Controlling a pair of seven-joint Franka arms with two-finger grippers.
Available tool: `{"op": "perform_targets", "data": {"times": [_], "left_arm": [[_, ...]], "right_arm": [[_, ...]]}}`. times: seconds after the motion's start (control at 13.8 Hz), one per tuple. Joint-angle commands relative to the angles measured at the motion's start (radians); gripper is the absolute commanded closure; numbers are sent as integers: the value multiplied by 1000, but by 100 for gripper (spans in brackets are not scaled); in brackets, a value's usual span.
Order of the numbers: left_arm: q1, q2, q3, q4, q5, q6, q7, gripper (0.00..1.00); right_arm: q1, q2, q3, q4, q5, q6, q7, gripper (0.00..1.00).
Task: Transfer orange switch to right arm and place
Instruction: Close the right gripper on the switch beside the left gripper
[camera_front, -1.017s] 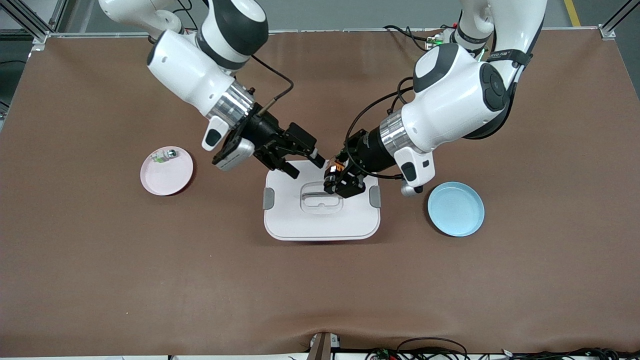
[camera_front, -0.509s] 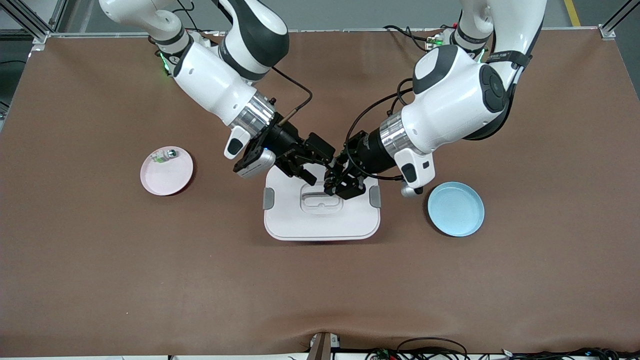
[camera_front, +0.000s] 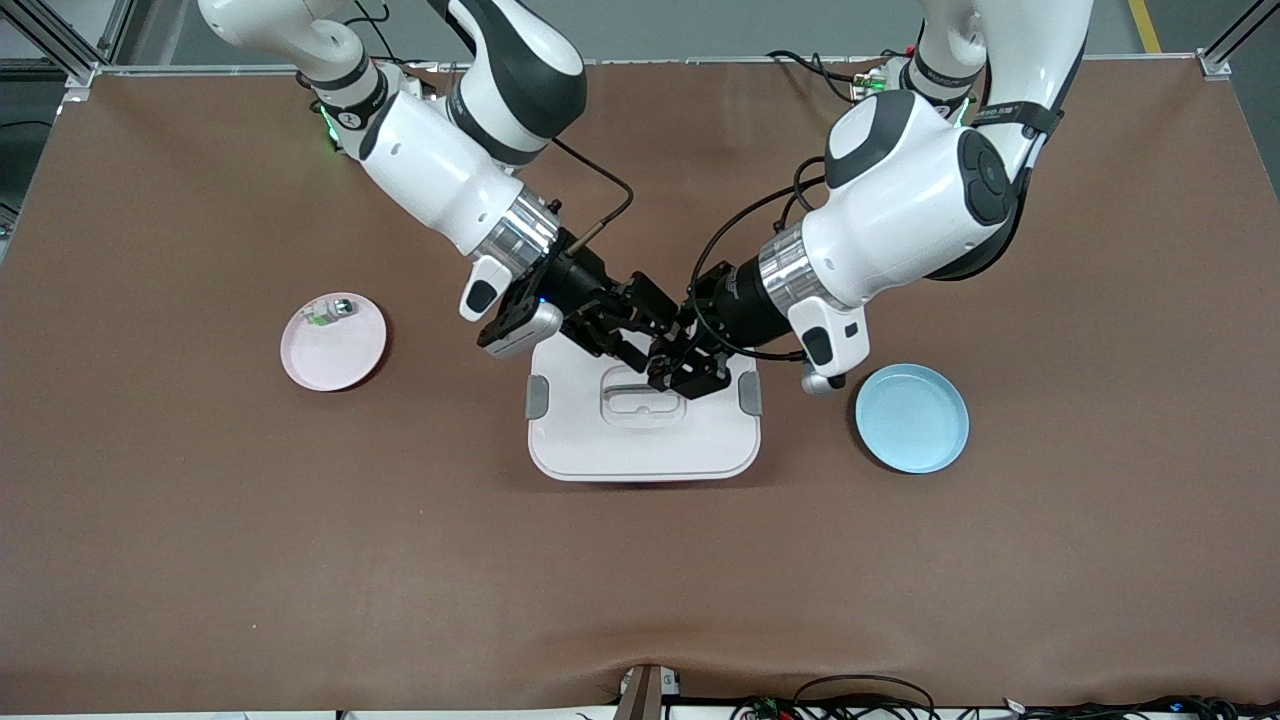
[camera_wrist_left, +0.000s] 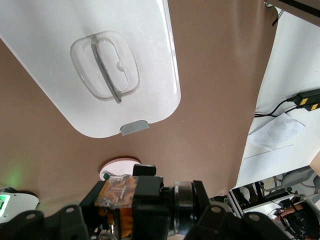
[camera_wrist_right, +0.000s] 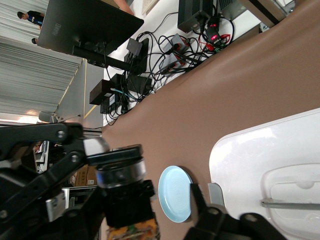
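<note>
Left fingers (camera_wrist_left: 120, 220) pinch orange switch (camera_wrist_left: 117, 190) — right fingers (camera_wrist_right: 200, 200) flank it.

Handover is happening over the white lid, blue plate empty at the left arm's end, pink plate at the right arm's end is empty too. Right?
Not quite. The pink plate isn't empty: the front view shows a small silver-and-green part on its rim area. The rest holds: both pincers meet over the white lid, and the blue plate is empty at the left arm's end.

Left gripper (camera_front: 668, 352) fingers clamped; right gripper (camera_front: 655, 335) meets it, midair.
</note>
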Motion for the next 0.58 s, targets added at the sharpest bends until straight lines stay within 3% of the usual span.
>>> {"op": "perform_targets", "data": {"times": [0.0, 0.36, 0.51], "left_arm": [[-5, 0, -3, 13, -6, 9, -14, 83], [-13, 0, -3, 13, -6, 9, -14, 80], [-12, 0, -3, 13, -6, 9, 4, 39]], "right_arm": [[21, 16, -15, 25, 9, 4, 78, 100], [21, 25, -15, 41, 0, 4, 97, 100], [21, 31, -13, 42, 0, 2, 95, 100]]}}
